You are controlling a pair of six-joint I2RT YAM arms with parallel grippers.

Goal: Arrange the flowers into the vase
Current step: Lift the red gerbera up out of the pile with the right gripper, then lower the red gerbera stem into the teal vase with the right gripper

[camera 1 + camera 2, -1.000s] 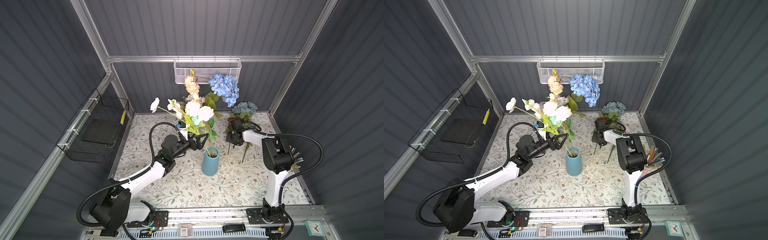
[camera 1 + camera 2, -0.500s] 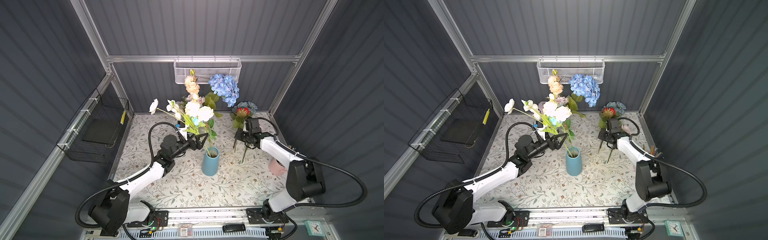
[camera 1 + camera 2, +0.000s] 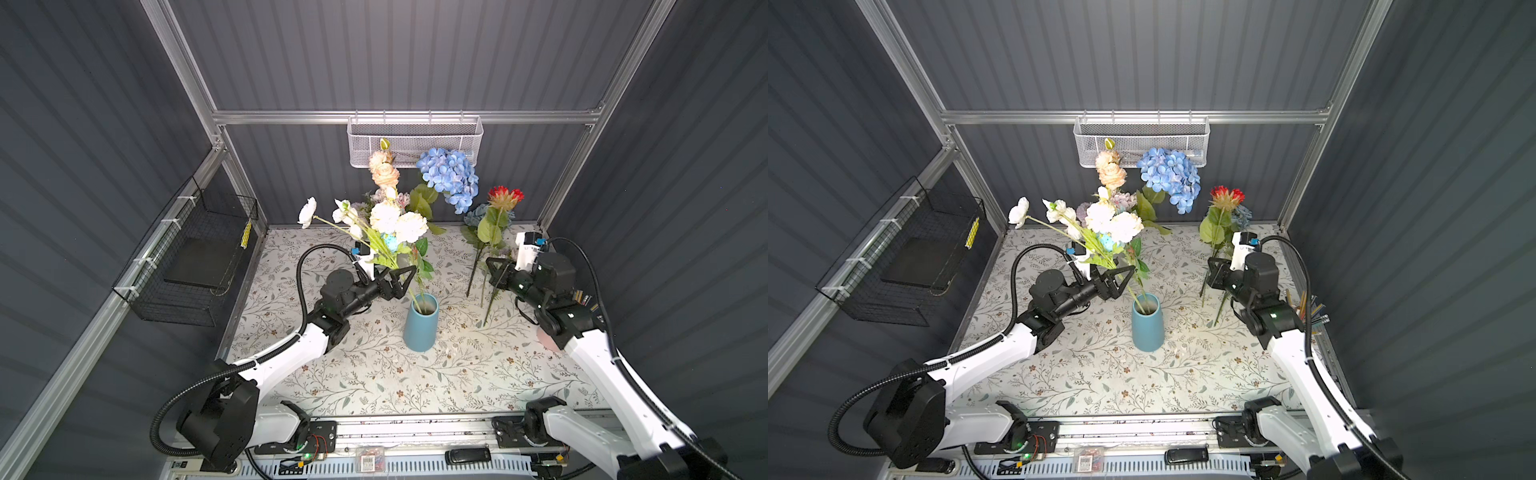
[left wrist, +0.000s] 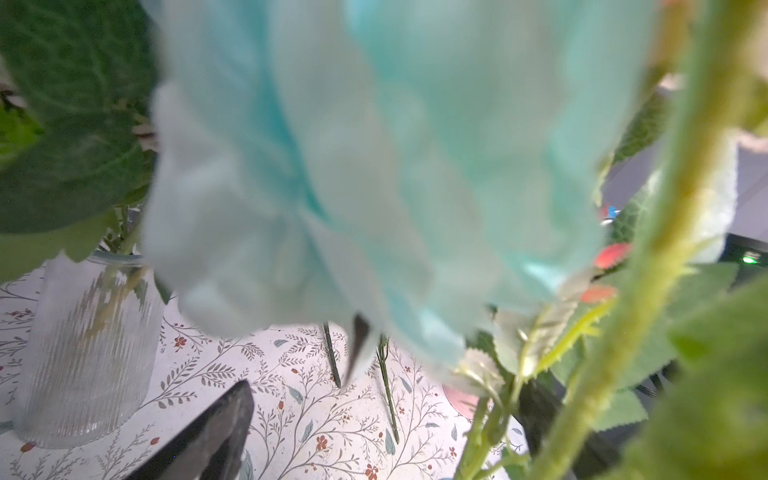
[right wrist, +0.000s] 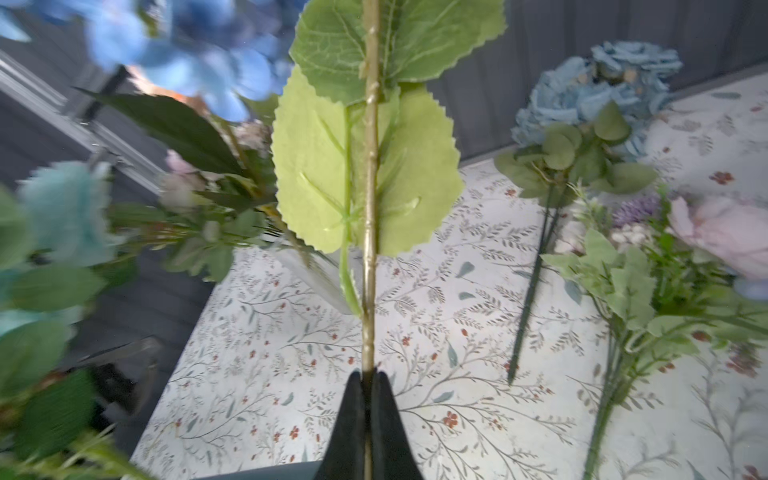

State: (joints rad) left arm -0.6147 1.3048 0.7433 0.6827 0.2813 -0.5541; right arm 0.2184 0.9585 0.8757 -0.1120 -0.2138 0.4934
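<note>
- The right tool is clamped on the yellow-green stem of the red-orange daisy. In the right wrist view its black fingers pinch the stem below the broad serrated leaves.
- The daisy stands nearly upright over the floral-patterned bench. It is to the right of the tall matte blue vase and well apart from it.
- Whether the stem's lower end touches the bench cannot be told.
- The left tool has its jaws spread wide and grips nothing. It hangs just left of the vase mouth, beside the stems rising from it.
- A bunch of white and cream roses stands in the blue vase, leaning far and left.
- A pale-blue rose fills the left wrist view, blurred.
- A ribbed clear glass vase holding stems stands on the bench beyond the left tool.
- Peach roses and a bright blue hydrangea rise behind the white bunch. Which vase holds them cannot be told.
- A dusty-blue hydrangea and a lilac-and-pink bunch lie on the bench at far right.
</note>
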